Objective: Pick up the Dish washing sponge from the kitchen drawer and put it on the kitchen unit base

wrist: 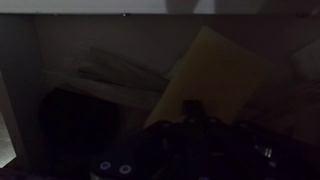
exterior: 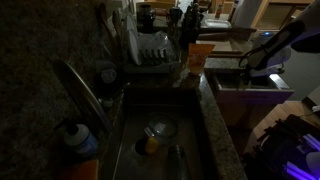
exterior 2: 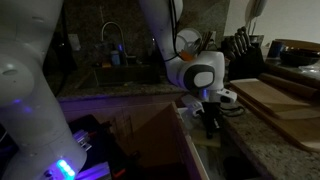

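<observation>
The scene is very dark. The sponge shows in the wrist view as a pale yellowish block, tilted, right in front of my gripper. It lies over papers in the drawer's pale inside. In both exterior views my gripper points down into the open drawer beside the worktop. The jaws are dark shapes, shut, and I cannot tell whether they are touching the sponge. The dark speckled worktop with its tan wooden slab lies next to the gripper.
A steel sink basin with a tap sits in the stone counter. A dish rack and an orange carton stand behind it. A knife block stands at the back. A soap bottle is by the sink.
</observation>
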You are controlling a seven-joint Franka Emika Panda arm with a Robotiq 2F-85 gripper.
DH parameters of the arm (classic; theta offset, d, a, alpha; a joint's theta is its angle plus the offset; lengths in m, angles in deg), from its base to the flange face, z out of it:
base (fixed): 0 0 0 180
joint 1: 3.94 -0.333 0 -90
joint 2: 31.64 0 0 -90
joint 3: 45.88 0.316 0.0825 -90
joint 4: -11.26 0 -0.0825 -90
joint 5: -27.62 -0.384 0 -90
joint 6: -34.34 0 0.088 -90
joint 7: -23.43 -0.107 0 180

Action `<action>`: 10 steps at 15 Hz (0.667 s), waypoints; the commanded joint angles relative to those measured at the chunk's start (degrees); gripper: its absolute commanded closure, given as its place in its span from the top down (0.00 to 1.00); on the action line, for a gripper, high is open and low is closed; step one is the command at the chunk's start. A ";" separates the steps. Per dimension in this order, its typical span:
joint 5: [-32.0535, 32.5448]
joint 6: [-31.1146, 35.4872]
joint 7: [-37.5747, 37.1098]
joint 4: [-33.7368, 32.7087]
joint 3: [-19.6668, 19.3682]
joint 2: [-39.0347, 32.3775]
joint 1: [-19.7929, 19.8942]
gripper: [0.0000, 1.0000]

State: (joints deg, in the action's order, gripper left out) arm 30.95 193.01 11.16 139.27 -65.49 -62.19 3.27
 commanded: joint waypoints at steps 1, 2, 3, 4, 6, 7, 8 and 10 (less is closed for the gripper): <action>-0.77 -1.31 0.07 -1.83 0.78 -1.37 0.99 0.00; 0.20 -1.16 -1.28 -1.56 -0.49 -1.30 -0.34 0.26; 0.83 -0.84 -1.08 -1.08 -0.80 -0.90 -0.67 0.27; 0.74 -0.90 -0.09 -0.46 -0.21 -0.22 -0.18 0.33; 1.01 -1.52 -0.72 0.13 -0.71 0.17 -0.73 0.47; 1.01 -1.91 -0.60 0.32 -0.68 0.36 -0.66 0.54; 1.02 -2.24 -0.78 0.36 -0.81 0.35 -0.67 0.62; 0.32 -3.54 -1.27 0.36 -0.62 0.54 -0.28 0.75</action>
State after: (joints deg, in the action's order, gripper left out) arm 31.31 191.60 10.82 139.10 -65.94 -62.22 3.01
